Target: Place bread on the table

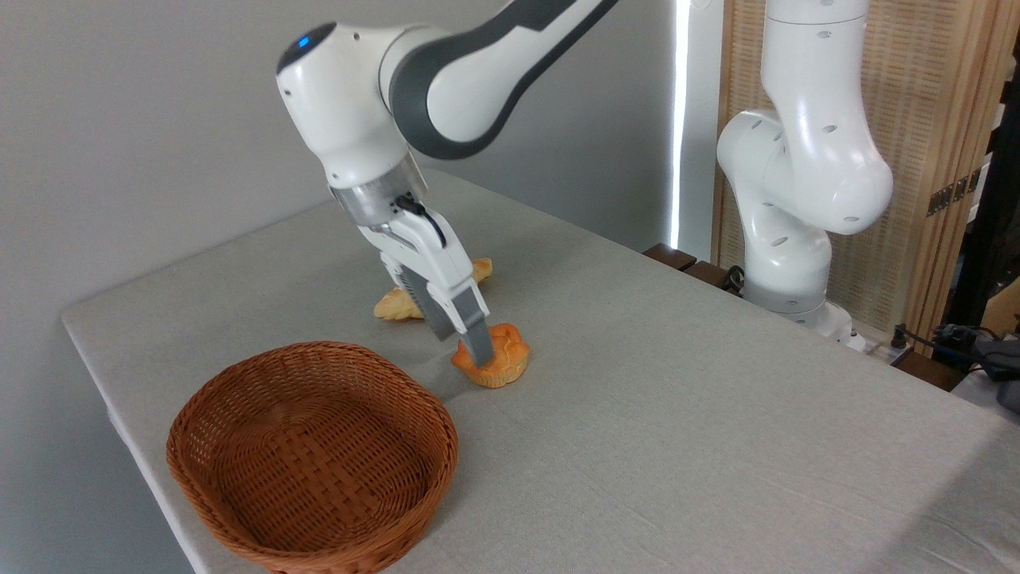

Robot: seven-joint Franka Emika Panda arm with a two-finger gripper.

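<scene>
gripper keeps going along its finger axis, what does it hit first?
The bread: the gripper points down and right with its fingertips already at the bun, apparently touching it. Just below is the table. The jaws are open.

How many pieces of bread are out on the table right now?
2. The orange bun sits on the cloth at the gripper fingertips; a pale loaf lies behind, partly hidden. The basket looks empty.
</scene>
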